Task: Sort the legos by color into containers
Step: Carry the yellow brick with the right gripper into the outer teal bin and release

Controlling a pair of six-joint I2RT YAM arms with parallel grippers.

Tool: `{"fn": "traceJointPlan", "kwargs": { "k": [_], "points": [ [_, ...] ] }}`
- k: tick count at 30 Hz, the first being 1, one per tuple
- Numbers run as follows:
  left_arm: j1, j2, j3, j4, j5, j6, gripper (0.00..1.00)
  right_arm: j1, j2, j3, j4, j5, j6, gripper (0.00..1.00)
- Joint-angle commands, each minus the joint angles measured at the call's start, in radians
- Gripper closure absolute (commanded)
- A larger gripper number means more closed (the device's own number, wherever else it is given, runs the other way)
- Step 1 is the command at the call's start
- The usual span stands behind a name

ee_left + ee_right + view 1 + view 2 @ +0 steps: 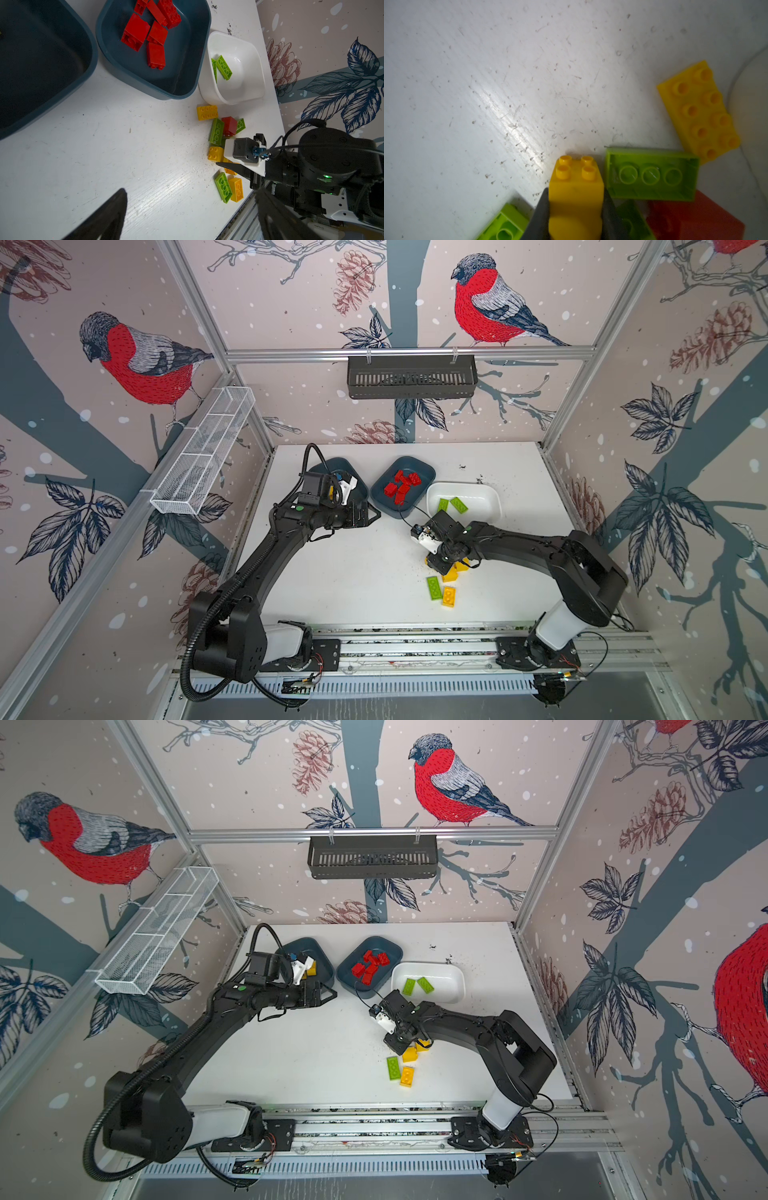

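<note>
Several red legos [402, 486]: in teal tub [428, 471].
Two green legos [458, 504]: in white tub [492, 495].
Right hand [576, 193]: clenched on yellow square lego [576, 180], at the tabletop [508, 83] pile.
Left hand [372, 515]: released, near the teal tub.

1. Setting: robot test cell, laboratory type.
2. Frame: aluminium profile posts [197, 310] and crossbar [407, 353] around a white tabletop [353, 572].
3. Walls: panels printed with bullfinches [141, 364] (backdrop, not domestic decor).
4. Fixtures: left arm [257, 564] and right arm [528, 541] bolted to a front rail [415, 649]; black slotted basket [411, 377] and white wire-mesh rack [203, 452] hung on the frame.
</note>
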Motion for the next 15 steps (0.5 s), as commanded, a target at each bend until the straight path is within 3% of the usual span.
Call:
{"fn": "traceJointPlan", "kwargs": {
  "k": [1, 7, 15],
  "points": [
    [0.017, -0.015, 0.001, -0.034, -0.014, 0.021, 0.04, 0.000, -0.013, 0.047, -0.015, -0.030, 0.021, 0.80],
    [0.085, -0.067, 0.001, -0.077, -0.046, 0.010, 0.04, -0.050, -0.002, 0.224, 0.069, -0.216, 0.099, 0.82],
    [0.147, -0.148, -0.030, -0.119, -0.140, -0.038, 0.05, -0.053, 0.231, 0.534, 0.248, -0.398, 0.194, 0.82]
  ]
}}
